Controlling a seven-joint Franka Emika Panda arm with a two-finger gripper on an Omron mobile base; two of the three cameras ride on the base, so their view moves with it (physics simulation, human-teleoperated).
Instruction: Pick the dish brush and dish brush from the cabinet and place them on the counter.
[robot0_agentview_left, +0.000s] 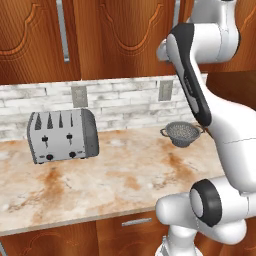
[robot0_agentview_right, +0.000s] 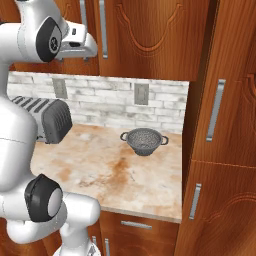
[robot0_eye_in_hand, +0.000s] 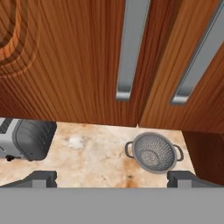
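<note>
The cabinet (robot0_agentview_left: 115, 35) (robot0_agentview_right: 145, 35) (robot0_eye_in_hand: 78, 65) hangs above the counter with its carved reddish-brown doors shut. The dish brushes are hidden. Two silver bar handles (robot0_eye_in_hand: 130, 48) (robot0_eye_in_hand: 199, 57) flank the seam between the doors just ahead of my gripper (robot0_eye_in_hand: 113, 178), which is open with nothing between its fingertips (robot0_eye_in_hand: 41, 177). In the right base view my hand (robot0_agentview_right: 77, 42) is raised high, close in front of the doors. The marbled beige counter (robot0_agentview_left: 125, 175) (robot0_agentview_right: 100, 165) (robot0_eye_in_hand: 96, 153) lies below.
A silver toaster (robot0_agentview_left: 62, 135) (robot0_agentview_right: 47, 117) (robot0_eye_in_hand: 26, 140) stands at the counter's left. A metal mesh colander (robot0_agentview_left: 183, 134) (robot0_agentview_right: 143, 141) (robot0_eye_in_hand: 154, 153) sits at the back right. A tall wooden cabinet (robot0_agentview_right: 220, 150) walls off the right end. Low cabinets run under the counter.
</note>
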